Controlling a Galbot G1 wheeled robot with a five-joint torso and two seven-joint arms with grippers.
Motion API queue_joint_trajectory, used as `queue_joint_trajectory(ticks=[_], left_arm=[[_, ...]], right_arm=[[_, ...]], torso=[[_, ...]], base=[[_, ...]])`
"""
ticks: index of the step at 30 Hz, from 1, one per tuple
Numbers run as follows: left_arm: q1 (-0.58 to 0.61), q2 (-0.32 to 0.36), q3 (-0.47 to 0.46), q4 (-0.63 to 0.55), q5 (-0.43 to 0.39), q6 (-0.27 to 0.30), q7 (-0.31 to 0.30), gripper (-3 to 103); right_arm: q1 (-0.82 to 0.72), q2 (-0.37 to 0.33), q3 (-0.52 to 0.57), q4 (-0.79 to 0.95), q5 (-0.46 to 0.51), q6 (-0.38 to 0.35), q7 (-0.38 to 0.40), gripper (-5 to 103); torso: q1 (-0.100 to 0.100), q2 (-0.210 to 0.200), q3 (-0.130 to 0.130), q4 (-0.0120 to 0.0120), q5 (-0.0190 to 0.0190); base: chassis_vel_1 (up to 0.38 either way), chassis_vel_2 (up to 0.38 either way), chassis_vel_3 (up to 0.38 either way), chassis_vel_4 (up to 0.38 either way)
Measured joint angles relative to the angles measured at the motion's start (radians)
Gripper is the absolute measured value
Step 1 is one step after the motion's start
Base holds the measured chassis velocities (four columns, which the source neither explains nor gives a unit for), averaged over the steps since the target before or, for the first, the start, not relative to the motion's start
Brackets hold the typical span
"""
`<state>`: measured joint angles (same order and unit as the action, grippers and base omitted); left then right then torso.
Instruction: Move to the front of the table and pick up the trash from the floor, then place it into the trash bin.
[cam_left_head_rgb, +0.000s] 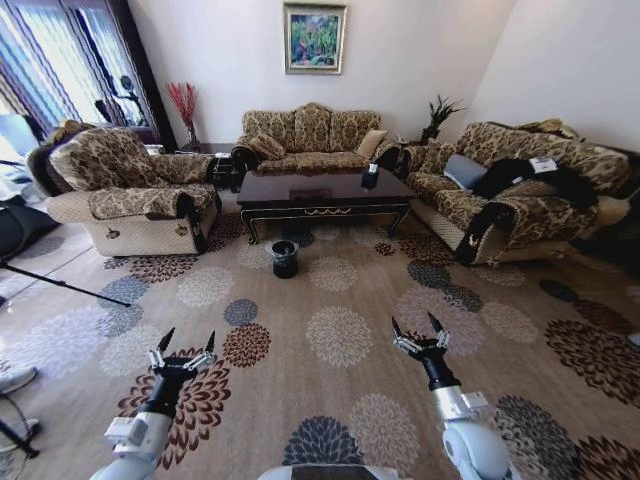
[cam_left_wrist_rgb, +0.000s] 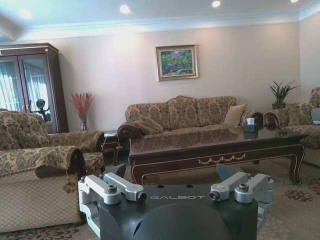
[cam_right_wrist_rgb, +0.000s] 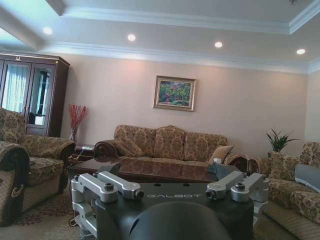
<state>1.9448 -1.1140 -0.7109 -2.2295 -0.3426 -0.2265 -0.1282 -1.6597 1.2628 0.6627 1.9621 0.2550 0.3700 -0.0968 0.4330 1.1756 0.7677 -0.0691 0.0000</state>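
Black-fingered and spread wide with nothing between the tips, the left hand (cam_left_head_rgb: 186, 346) and the right hand (cam_left_head_rgb: 419, 333) hover side by side high over the carpeted floor (cam_left_head_rgb: 330, 300), well short of the trash bin (cam_left_head_rgb: 285, 258). That small black bin, its clear liner folded over the rim, stands on the carpet just in front of the coffee table (cam_left_head_rgb: 322, 192), near the surface's left front leg. Beyond the bin, at the foot of the table and a little to the bin's right, a few small pale specks lie on the carpet, too small to tell apart; any bottle or paper cannot be made out from here. Judging by the task, trash of that kind would be very light: a small plastic bottle is smooth, springy and apt to roll or squirt out of the fingers, so a hold across the middle of its body looks safest, while crumpled paper is soft and should be pinched at its bulk. Tiny bits would sit down in the carpet pile and be hard to nip. A dark tissue box (cam_left_head_rgb: 370, 178) rests on the surface's right end.
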Motion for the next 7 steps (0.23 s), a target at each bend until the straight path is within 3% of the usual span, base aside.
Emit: queue_joint_trajectory(ticks=[7], left_arm=[[0.000, 0.000, 0.000, 0.000, 0.000, 0.000, 0.000, 100]], right_arm=[[0.000, 0.000, 0.000, 0.000, 0.000, 0.000, 0.000, 100]], torso=[[0.000, -0.001, 0.000, 0.0000, 0.0000]], base=[[0.000, 0.000, 0.000, 0.000]])
